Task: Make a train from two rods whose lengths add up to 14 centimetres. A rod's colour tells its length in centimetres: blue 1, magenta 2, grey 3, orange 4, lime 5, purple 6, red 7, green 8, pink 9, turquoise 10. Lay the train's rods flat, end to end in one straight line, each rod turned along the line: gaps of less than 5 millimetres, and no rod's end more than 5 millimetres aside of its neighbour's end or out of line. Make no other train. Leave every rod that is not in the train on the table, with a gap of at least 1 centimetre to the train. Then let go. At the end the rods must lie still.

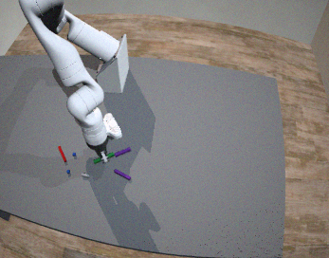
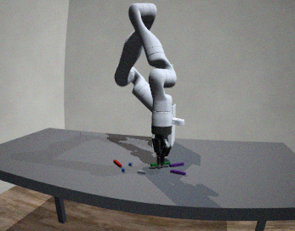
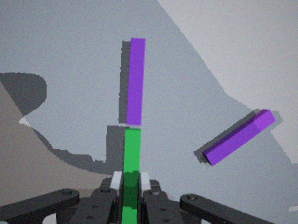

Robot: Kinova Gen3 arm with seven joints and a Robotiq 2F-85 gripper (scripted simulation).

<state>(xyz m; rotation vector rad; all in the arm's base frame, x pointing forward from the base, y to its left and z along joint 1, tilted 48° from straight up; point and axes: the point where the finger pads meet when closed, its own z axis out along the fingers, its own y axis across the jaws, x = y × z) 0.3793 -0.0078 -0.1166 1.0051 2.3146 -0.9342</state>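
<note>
My gripper (image 1: 104,157) (image 2: 161,164) (image 3: 130,185) is shut on the green rod (image 1: 97,161) (image 2: 167,163) (image 3: 132,150), one finger on each long side. The green rod's shadow stands wider than the purple rod's, so it seems held slightly above the table. A purple rod (image 1: 122,152) (image 2: 177,164) (image 3: 135,82) lies flat just beyond its far end, nearly in line, with a narrow gap between the ends in the wrist view. The second purple rod (image 1: 122,175) (image 2: 178,172) (image 3: 239,138) lies apart at a slant. The green rod's near end is hidden in the wrist view.
On the table (image 1: 206,142) (image 2: 240,178), a red rod (image 1: 63,154) (image 2: 117,163), two blue rods (image 1: 74,155) (image 1: 68,172) (image 2: 130,164) (image 2: 123,170) and a grey rod (image 1: 85,175) (image 2: 141,171) lie apart, left of my gripper in the top and exterior views.
</note>
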